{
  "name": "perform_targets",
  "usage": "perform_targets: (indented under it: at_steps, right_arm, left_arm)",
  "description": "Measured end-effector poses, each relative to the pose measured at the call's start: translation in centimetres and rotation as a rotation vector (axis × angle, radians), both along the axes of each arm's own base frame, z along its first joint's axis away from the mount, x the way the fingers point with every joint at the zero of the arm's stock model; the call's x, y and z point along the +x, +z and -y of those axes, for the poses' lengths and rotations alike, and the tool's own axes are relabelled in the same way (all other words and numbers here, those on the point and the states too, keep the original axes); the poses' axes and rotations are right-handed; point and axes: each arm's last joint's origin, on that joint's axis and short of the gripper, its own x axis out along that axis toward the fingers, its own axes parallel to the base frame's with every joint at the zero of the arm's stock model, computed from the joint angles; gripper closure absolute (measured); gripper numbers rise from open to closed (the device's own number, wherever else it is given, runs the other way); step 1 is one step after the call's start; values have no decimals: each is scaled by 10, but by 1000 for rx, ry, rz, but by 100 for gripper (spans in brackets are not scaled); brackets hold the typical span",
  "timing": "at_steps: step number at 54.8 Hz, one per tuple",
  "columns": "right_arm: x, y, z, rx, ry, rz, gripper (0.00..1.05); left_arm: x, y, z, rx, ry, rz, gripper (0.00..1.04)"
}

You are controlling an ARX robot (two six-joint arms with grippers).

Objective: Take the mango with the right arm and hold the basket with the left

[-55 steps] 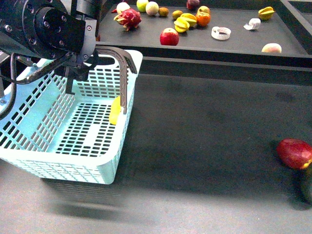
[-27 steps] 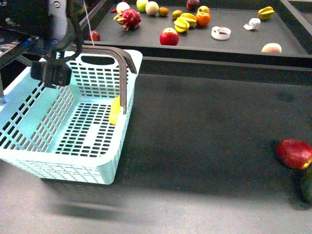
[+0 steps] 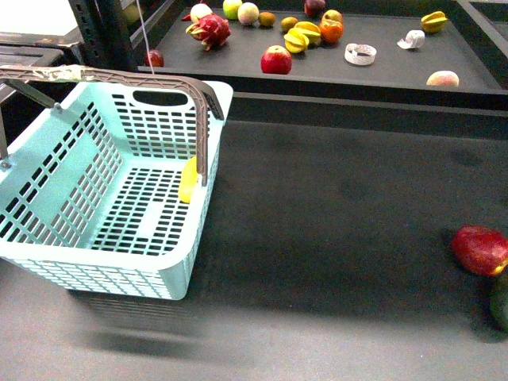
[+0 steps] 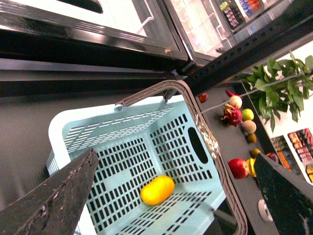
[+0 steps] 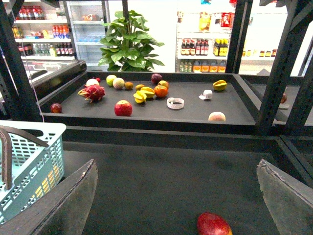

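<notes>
Now that the left arm has left the front view, we see the mango (image 4: pixel 157 190) lying in the basket (image 3: pixel 48 178), both claws (image 4: pixel 171 205) (image 5: pixel 176 205) spread wide and empty.

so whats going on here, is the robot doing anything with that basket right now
Nothing is being held. The mango already lies inside the basket. Both grippers are open and empty: the left gripper hangs above the basket, and the right gripper faces the fruit shelf over the dark counter.
</notes>
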Motion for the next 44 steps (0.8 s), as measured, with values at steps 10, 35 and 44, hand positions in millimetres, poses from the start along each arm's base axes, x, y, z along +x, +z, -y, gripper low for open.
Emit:
perform_targets:
  at_steps: [10,35,44]
  right_arm:
    - [0,0,0,0,0,0,8]
    - [0,0,0,0,0,0,8]
    - [0,0,0,0,0,0,8]
  left_arm:
    - [-9,3,4,28,-18,7,8]
    - [-50,-15,-44,821,-685,42,103]
    - [-59,-11,-52,837,-678,48,103]
